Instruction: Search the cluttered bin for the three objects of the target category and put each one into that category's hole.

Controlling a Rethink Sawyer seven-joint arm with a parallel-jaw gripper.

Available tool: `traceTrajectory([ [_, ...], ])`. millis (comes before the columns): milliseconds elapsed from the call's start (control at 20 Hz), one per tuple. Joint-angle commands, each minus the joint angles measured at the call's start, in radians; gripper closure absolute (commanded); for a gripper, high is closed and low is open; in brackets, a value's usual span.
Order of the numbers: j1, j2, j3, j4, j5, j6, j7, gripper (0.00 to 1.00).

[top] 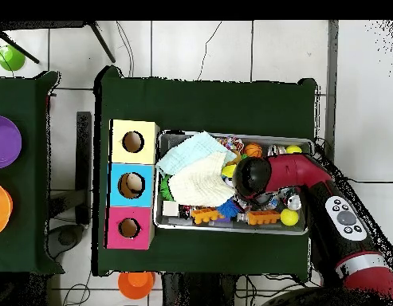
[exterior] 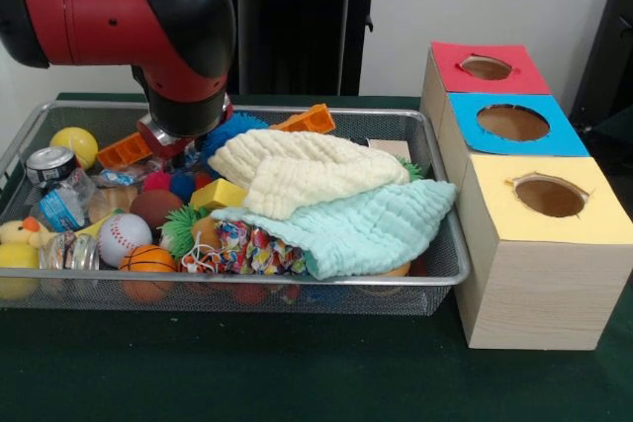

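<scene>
The wire-mesh bin (exterior: 297, 282) is full of toys and shows in the overhead view (top: 175, 227) too. A small clear bottle with a blue label (exterior: 61, 209) lies at its left end, beside crumpled clear plastic (exterior: 119, 178). My gripper (exterior: 170, 141) reaches down into the clutter at the bin's back left, and the red and black arm head hides it from above (top: 249, 179). The toys and the arm hide what it touches. The blue-surround hole (exterior: 512, 123) is the middle one on the wooden boxes (top: 131, 185).
A cream cloth (exterior: 307, 170) and a mint cloth (exterior: 356, 229) cover the bin's right half. Silver cans (exterior: 49, 163), a baseball (exterior: 124, 236), a small basketball (exterior: 148, 262) and orange bricks (exterior: 312, 119) lie around. The red-surround hole (exterior: 487, 67) and the yellow-surround hole (exterior: 550, 195) flank the blue one.
</scene>
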Motion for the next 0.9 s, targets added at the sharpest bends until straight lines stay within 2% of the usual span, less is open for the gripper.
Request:
traceTrajectory([
  [50, -0.027, 0.052, 0.004, 0.004, -0.049, -0.023, -0.228, 1.00],
  [250, -0.087, -0.090, 0.061, 0.118, 0.014, -0.036, -0.272, 1.00],
  [450, -0.117, -0.211, 0.112, 0.184, 0.077, 0.046, -0.307, 1.00],
  [650, -0.128, -0.283, 0.138, 0.218, 0.100, 0.083, -0.311, 1.00],
  [900, -0.157, -0.329, 0.178, 0.257, 0.155, 0.100, -0.312, 1.00],
])
